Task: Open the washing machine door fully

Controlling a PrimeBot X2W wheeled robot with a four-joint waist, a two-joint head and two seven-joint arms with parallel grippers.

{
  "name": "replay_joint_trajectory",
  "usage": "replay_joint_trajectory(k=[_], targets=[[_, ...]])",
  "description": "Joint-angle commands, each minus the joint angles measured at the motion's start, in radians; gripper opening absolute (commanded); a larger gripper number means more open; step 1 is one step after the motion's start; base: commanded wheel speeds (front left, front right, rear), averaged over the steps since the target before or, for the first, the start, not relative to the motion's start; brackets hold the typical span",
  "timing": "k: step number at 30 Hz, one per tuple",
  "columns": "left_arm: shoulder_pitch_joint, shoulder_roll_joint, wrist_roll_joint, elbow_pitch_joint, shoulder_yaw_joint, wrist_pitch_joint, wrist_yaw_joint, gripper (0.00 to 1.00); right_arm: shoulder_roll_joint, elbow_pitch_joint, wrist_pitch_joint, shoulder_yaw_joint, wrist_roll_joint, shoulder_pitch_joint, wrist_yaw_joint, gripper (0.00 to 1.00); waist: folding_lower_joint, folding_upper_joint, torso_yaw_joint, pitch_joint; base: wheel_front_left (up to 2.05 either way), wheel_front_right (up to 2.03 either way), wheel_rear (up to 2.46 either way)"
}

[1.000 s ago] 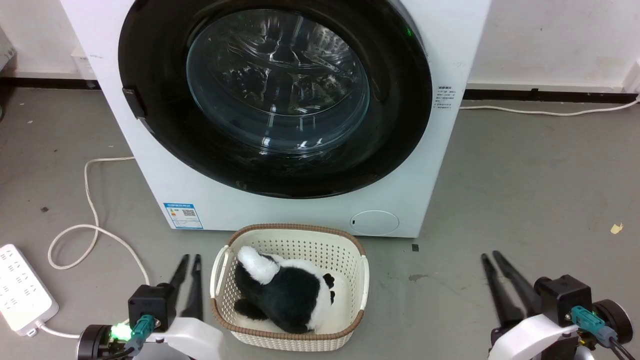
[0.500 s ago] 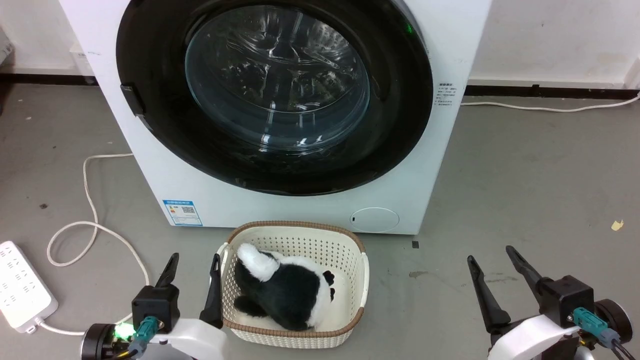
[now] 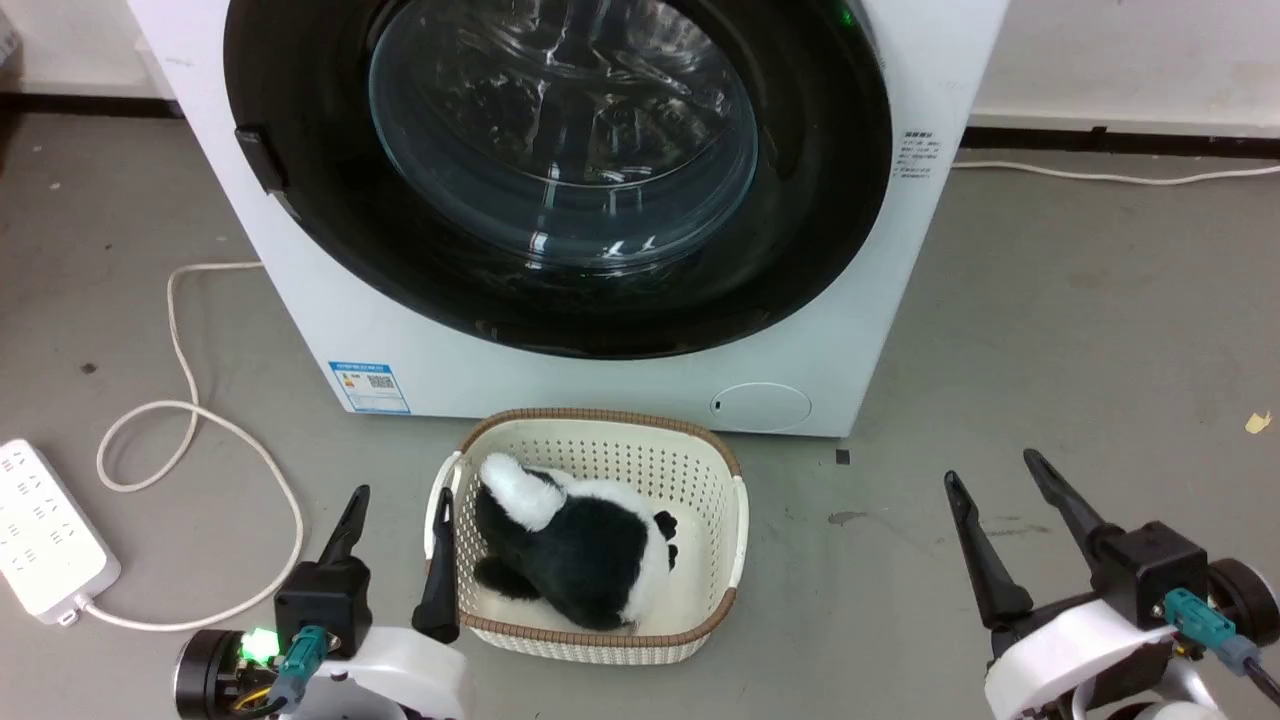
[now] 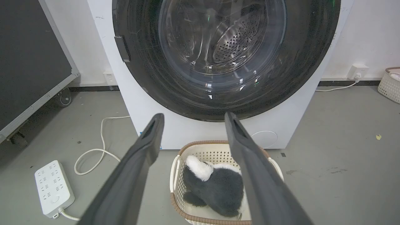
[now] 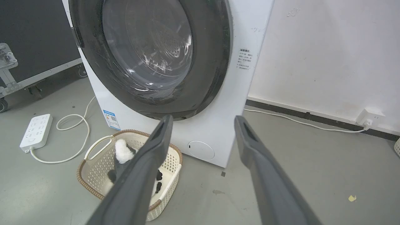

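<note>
The washing machine door (image 3: 810, 220), a glossy black disc with a bulging glass centre, sits shut flat on the washing machine (image 3: 600, 385), facing the robot, the left wrist view revealing the perforated drum (image 4: 232, 47) behind it, while the left gripper (image 3: 402, 492) and right gripper (image 3: 990, 467) hover wide-spread and empty.

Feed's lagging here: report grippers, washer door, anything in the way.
Left gripper and right gripper open, empty, short of the machine. Washing machine door shut. Basket with plush toy on floor close before the machine, below the door.
</note>
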Motion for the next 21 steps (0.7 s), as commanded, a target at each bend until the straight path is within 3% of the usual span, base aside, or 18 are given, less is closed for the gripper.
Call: replay_joint_trajectory(k=[1,11,12,13,14,21], targets=[[-0.016,0.000,-0.006,-0.001,-0.005,-0.009,0.005,1.00,-0.010,-0.004,-0.009,0.002,0.005,-0.018,0.000,1.00,-0.0002,-0.0001,0.003,0.004,0.00,0.00,0.00],[-0.033,0.000,-0.007,-0.005,-0.025,-0.030,0.014,1.00,-0.068,-0.005,-0.005,0.027,0.042,-0.102,-0.001,1.00,-0.0002,-0.0001,0.012,0.042,0.00,0.00,0.00],[-0.035,0.000,-0.007,-0.006,-0.027,-0.032,0.014,1.00,-0.070,-0.004,-0.003,0.027,0.051,-0.112,-0.001,0.89,-0.0002,-0.0001,0.013,0.048,0.00,0.00,0.00],[-0.038,0.000,-0.007,-0.007,-0.028,-0.034,0.015,1.00,-0.072,-0.003,-0.001,0.025,0.060,-0.123,-0.001,0.37,-0.0002,-0.0001,0.014,0.053,0.00,0.00,0.00],[-0.041,0.000,-0.007,-0.008,-0.029,-0.036,0.016,1.00,-0.075,-0.002,0.001,0.023,0.071,-0.135,-0.001,0.00,-0.0002,-0.0001,0.016,0.058,0.00,0.00,0.00],[-0.057,0.000,-0.007,-0.013,-0.041,-0.051,0.021,1.00,-0.096,0.015,0.019,0.014,0.137,-0.226,-0.001,0.00,-0.0002,-0.0001,0.027,0.096,0.00,0.00,0.00]])
